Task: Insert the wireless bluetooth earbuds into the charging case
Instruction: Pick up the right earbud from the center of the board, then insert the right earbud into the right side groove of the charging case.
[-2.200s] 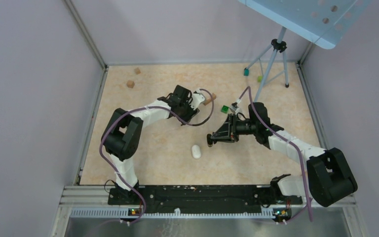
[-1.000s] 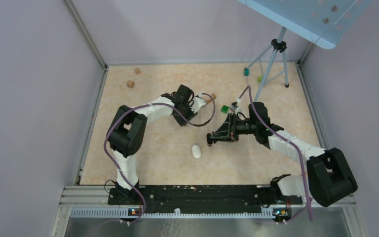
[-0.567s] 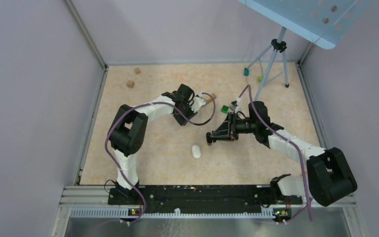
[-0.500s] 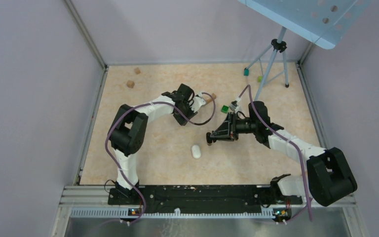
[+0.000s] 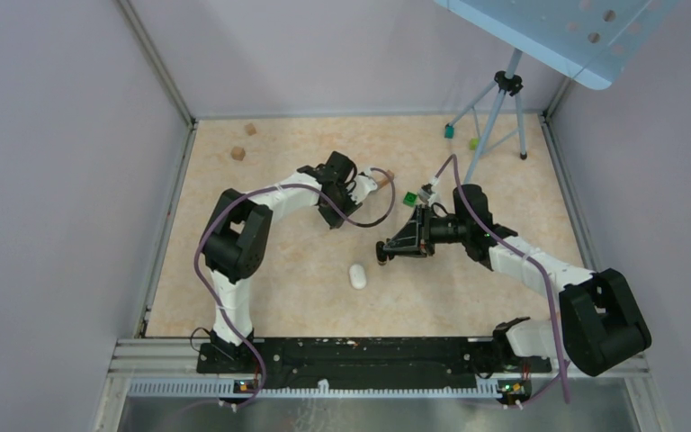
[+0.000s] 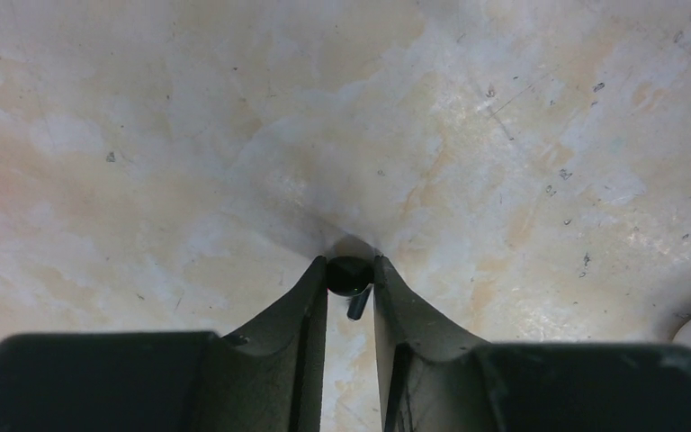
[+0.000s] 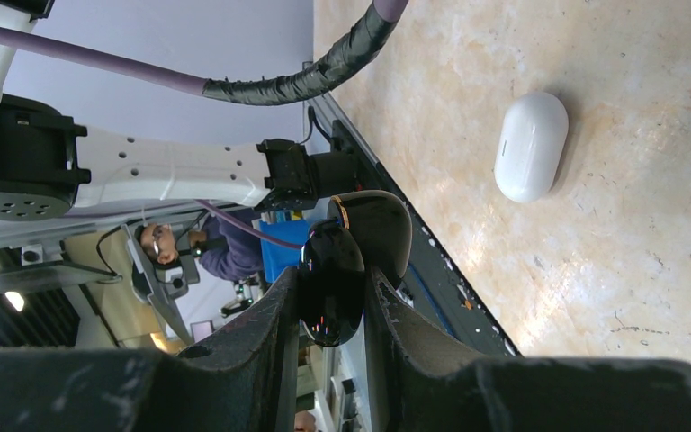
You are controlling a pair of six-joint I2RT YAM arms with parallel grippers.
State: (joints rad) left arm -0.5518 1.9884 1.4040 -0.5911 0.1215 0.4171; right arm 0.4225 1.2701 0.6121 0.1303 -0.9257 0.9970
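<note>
A small black earbud (image 6: 349,273) lies on the beige table top, its stem pointing toward the camera. My left gripper (image 6: 351,270) reaches down to it, and both fingertips touch the earbud's round head. From above, the left gripper (image 5: 338,214) hides that earbud. My right gripper (image 7: 331,281) is shut on a glossy black charging case (image 7: 331,292) and holds it above the table, turned sideways. The case's lid (image 7: 376,229) stands open behind it. In the top view the right gripper (image 5: 384,252) hangs over the table's middle.
A closed white pill-shaped case (image 5: 357,275) lies on the table near the right gripper, also in the right wrist view (image 7: 530,146). Small wooden cubes (image 5: 237,153) and a green cube (image 5: 409,198) are scattered at the back. A tripod (image 5: 502,103) stands at the back right. Walls enclose three sides.
The left gripper's jaws have narrowed onto the earbud and the left arm has lowered slightly. The right arm and the case have not moved.
</note>
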